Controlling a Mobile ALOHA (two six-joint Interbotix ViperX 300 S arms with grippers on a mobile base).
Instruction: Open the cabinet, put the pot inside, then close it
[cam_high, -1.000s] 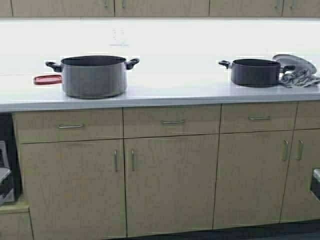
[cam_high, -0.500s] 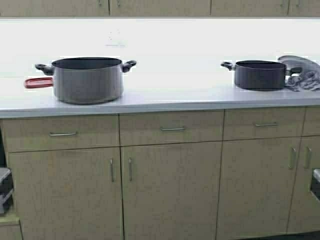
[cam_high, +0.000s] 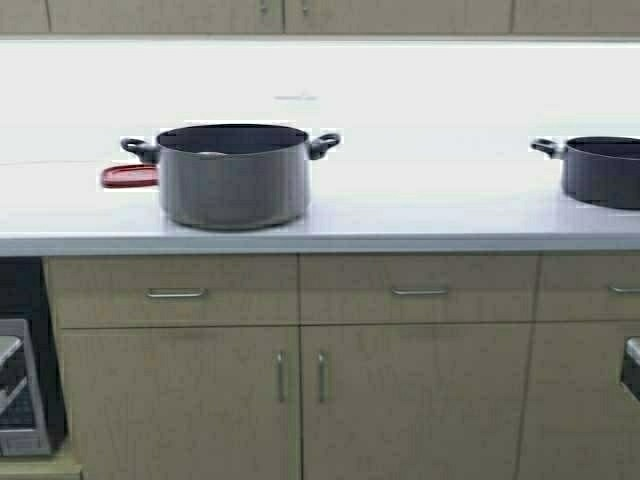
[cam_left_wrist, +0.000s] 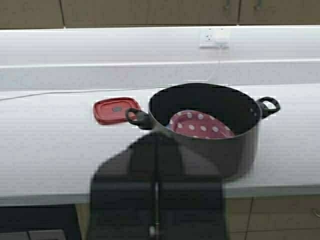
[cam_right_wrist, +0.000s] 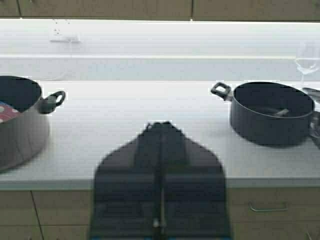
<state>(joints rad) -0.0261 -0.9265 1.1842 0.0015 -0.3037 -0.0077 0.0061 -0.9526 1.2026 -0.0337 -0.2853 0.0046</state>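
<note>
The pot (cam_high: 232, 180), wide and grey with two black loop handles, stands on the white counter (cam_high: 420, 215). In the left wrist view the pot (cam_left_wrist: 210, 125) holds something red with white dots. The cabinet (cam_high: 180, 15) shows only as the bottom edge of tan doors along the top of the high view, both doors closed. My left gripper (cam_left_wrist: 156, 142) is shut and empty, in front of the counter edge near the pot's left handle. My right gripper (cam_right_wrist: 161, 125) is shut and empty, facing bare counter, with the pot (cam_right_wrist: 20, 125) off to one side. Part of each arm shows at the side edges of the high view.
A smaller dark pot (cam_high: 605, 170) stands at the counter's right end. A flat red lid (cam_high: 128, 176) lies just left of the big pot. Floor cabinets with drawers (cam_high: 420, 292) run below the counter. A wire rack (cam_high: 20, 390) sits low at the left.
The robot has driven closer to the counter and shifted leftward: the whole scene looks larger and has slid right. The small pot is now at the right edge.
</note>
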